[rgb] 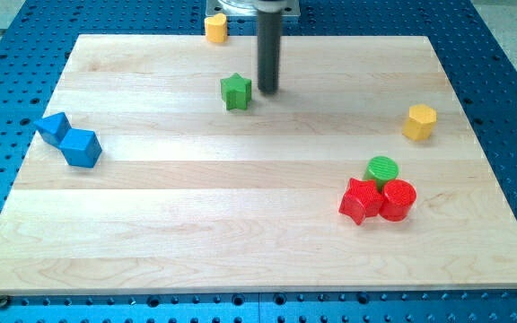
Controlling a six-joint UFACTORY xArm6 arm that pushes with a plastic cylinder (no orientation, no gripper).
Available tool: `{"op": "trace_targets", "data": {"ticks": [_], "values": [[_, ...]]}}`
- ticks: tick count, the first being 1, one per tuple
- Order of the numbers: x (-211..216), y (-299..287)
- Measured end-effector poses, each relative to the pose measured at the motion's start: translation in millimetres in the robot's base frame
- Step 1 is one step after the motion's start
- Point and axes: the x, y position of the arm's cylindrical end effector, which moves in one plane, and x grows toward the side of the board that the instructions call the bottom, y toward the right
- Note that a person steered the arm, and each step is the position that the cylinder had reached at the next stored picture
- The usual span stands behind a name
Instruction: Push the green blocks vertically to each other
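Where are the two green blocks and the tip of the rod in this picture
green star block [236, 91], camera view, on its top face.
green round block [382, 168], camera view, on its top face, behind the red blocks.
my tip [267, 91], camera view, at the rod's lower end, just right of the star.

Two green blocks [236, 91] [382, 169], two red [360, 200] [398, 199], two blue [54, 128] [82, 147], two yellow [215, 28] [419, 122].

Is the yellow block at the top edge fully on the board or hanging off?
Cannot tell for sure: the yellow block sits right at the board's top edge, apparently overlapping it.
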Motion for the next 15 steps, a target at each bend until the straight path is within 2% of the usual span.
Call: {"op": "trace_targets", "data": {"ticks": [1, 2, 5, 7, 8, 9, 10, 11, 12, 13, 15], "values": [[56.3, -61.5], [54.1, -11.6], [54.4, -7.1], [28.2, -80.8], [-40.9, -17.9], [-84.6, 1.1], [-68.6, 10.9], [-1.1, 78.9], [90.3, 132.6], [141.1, 155.2], [160.7, 67.0]]}}
